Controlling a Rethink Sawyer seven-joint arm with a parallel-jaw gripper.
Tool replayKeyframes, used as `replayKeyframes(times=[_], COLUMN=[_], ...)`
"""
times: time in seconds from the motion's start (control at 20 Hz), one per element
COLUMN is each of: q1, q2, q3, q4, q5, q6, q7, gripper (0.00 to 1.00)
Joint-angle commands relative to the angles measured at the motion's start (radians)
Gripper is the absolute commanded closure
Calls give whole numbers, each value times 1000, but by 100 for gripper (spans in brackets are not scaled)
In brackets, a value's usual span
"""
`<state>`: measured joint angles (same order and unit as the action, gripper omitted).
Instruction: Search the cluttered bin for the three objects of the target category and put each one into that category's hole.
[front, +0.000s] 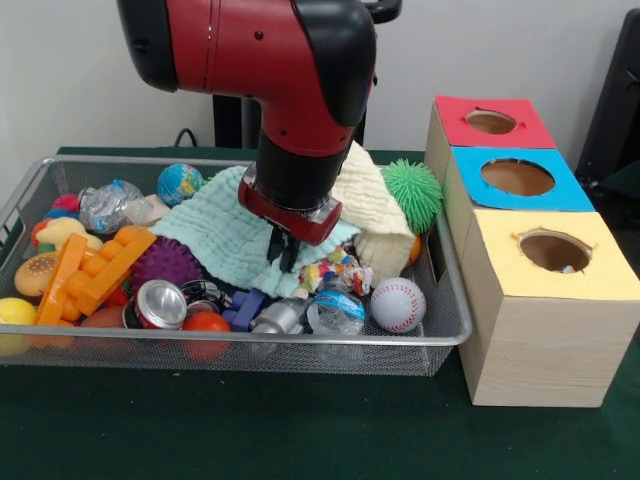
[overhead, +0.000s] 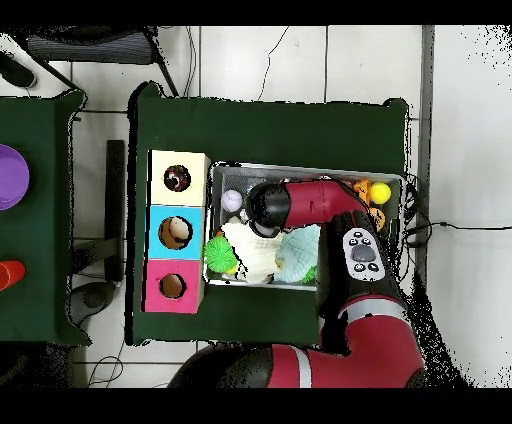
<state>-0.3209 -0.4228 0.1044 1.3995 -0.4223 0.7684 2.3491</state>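
Note:
The wire-mesh bin (front: 250, 341) holds a heap of toys; it also shows in the overhead view (overhead: 300, 168). A polka-dot fabric piece (front: 335, 270) lies near the bin's front, partly buried between a clear bottle and the mint-green cloth (front: 210, 235). I see no other polka-dot pieces. My gripper (front: 283, 252) hangs low over the mint cloth's front edge, just left of the polka-dot piece. In the overhead view the arm hides it. The yellow-topped box's hole (front: 555, 250) (overhead: 177, 178) is the nearest box opening, right of the bin.
The cream cloth (front: 378, 205) lies behind the gripper. A green spiky ball (front: 413, 192), baseball (front: 397, 304), cans (front: 160, 303), orange toy (front: 95, 270) and purple spiky ball (front: 165, 262) crowd the bin. Blue-topped (front: 518, 177) and red-topped (front: 491, 121) boxes stand behind the yellow one.

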Motion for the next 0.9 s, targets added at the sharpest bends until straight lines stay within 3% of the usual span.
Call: replayKeyframes(times=[0.05, 0.35, 0.65, 0.9], q1=[-15, -28, -33, -41], q2=[-24, -38, -95, -86], q3=[39, 56, 48, 48], q4=[130, 190, 275, 320], q5=[-10, 10, 53, 80], q6=[69, 15, 36, 46], q7=[-114, -80, -29, -20], gripper=[100, 100, 100, 100])
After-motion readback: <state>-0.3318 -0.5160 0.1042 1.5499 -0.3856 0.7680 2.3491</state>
